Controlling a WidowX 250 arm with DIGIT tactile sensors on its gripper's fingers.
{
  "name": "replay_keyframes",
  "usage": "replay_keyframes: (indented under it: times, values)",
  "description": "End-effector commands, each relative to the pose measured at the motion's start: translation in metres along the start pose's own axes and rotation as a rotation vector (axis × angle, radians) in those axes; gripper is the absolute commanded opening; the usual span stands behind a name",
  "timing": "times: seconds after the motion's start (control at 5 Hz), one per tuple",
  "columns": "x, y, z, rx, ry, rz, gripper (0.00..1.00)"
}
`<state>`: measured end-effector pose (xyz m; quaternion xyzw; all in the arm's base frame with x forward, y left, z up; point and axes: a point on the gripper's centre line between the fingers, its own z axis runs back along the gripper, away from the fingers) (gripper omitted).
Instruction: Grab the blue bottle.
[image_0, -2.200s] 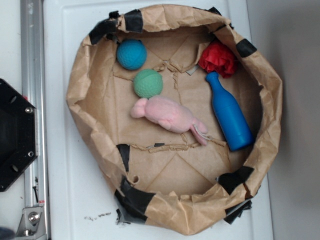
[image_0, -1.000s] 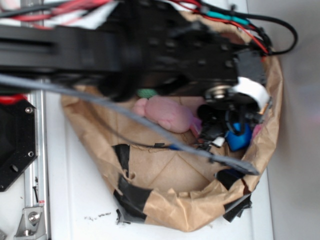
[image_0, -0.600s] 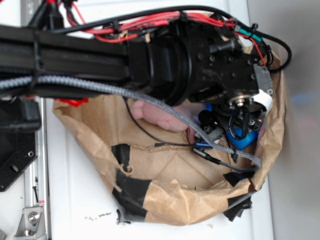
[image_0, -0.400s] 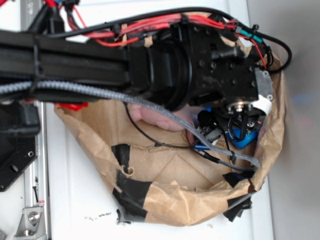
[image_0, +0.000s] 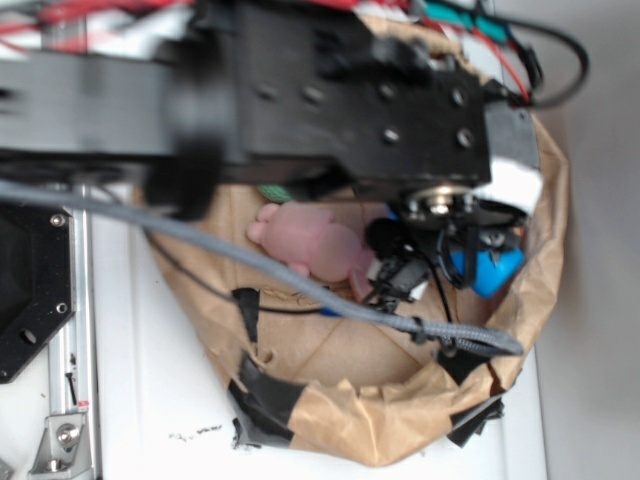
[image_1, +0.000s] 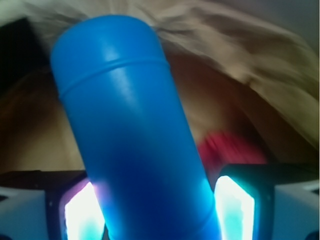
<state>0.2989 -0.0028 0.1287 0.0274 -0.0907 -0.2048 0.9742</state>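
Note:
The blue bottle (image_0: 497, 270) shows only as a bright blue end below my black wrist, at the right side of the crumpled brown paper basket (image_0: 380, 425). In the wrist view the blue bottle (image_1: 130, 130) fills the middle, its wide body running up and away from me. My gripper (image_1: 160, 210) is shut on the bottle, with the lit pads (image_1: 82, 210) pressed against its two sides. In the exterior view the gripper (image_0: 470, 255) is in sight below the wrist.
A pink plush (image_0: 310, 245) lies just left of the gripper inside the basket. A red soft thing (image_1: 230, 147) sits behind the bottle near the paper wall. The arm hides the basket's upper half. A metal rail (image_0: 75, 330) and black base (image_0: 30, 290) stand left.
The arm swung in over the basket and came down around the bottle. In the last half second it looms larger and blurred, and the basket's rim has sprung back into shape.

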Motion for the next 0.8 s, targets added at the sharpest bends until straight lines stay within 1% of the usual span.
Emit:
replay_keyframes:
  times: [0.0, 0.2, 0.6]
  values:
    - [-0.0019, 0.0050, 0.0837, -0.115, 0.021, 0.394, 0.00]
    - [-0.0063, 0.0018, 0.0770, -0.101, 0.014, 0.503, 0.00]
    - [-0.0118, 0.0016, 0.0743, -0.089, 0.017, 0.551, 0.00]
